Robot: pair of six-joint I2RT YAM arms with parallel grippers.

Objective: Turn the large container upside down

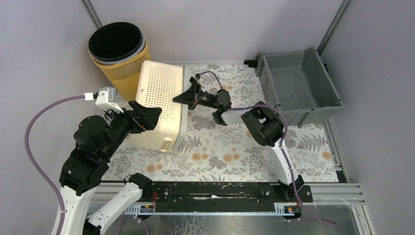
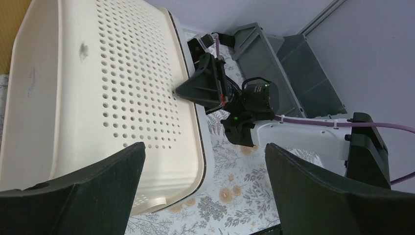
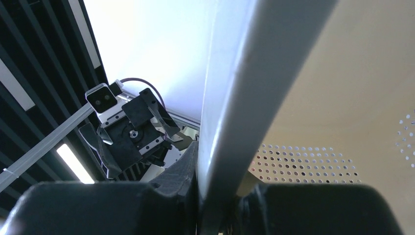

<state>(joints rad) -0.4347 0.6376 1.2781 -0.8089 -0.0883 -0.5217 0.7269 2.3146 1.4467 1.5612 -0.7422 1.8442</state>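
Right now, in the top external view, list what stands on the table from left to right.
Yellow bin → white perforated container → grey crate. Both grippers overlap the container, so they are left out.

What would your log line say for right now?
basket: tipped on side | right hand: clamped on rim | left hand: open, beside basket

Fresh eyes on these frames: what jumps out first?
The big white perforated container at table centre-left, perforated face up, with the right gripper clamped on its rim. The left gripper sits open at its near-left side; a yellow bin stands behind it and a grey tub at the far right.
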